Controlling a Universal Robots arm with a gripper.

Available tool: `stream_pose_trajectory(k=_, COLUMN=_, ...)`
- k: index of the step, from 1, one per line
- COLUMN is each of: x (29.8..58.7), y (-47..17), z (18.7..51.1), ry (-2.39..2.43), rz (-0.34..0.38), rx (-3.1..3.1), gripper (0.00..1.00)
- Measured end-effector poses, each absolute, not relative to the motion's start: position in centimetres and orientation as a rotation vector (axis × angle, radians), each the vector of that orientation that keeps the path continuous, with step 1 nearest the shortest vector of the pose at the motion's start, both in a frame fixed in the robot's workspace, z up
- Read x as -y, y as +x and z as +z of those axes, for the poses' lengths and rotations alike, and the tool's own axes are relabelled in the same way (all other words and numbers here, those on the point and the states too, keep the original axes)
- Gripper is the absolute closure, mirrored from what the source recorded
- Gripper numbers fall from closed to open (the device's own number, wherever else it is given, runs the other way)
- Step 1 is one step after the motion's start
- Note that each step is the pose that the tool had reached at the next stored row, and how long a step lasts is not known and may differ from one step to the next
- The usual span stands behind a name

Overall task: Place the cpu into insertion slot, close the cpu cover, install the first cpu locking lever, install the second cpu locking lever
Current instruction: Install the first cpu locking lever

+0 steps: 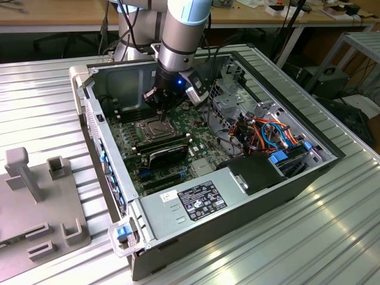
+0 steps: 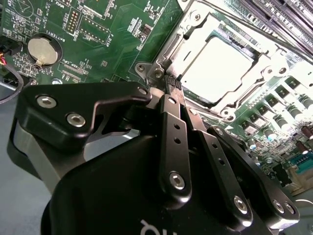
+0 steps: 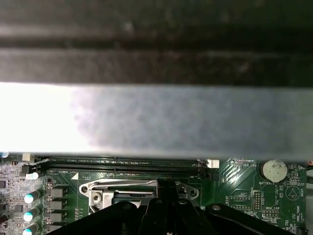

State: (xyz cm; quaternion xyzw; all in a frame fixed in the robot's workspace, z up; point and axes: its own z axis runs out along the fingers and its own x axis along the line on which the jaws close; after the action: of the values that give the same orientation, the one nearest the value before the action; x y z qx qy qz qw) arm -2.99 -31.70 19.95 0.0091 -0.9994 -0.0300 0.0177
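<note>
Exterior view: open computer case [image 1: 249, 214] on ribbed table [image 1: 332, 237] | green motherboard [image 1: 133, 148] inside | gripper [image 2: 172, 84] fingers pressed together, tip at socket frame's edge | cpu cover [image 2: 168, 49] flat over insertion slot [image 1: 155, 127] | cpu [image 2: 220, 68] seated inside, silver face showing through window

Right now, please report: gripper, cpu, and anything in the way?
Gripper shut, low at corner of cpu cover. Cpu seated, cover down around it. Cable bundle well apart, toward the exterior view's right.
</note>
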Motion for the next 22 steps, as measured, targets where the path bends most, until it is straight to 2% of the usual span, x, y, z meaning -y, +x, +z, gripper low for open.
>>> stream_pose_trajectory(k=22, x=31.7, y=-2.97, z=20.14, ry=0.029, rz=-0.094, rx=3.105, gripper=0.89)
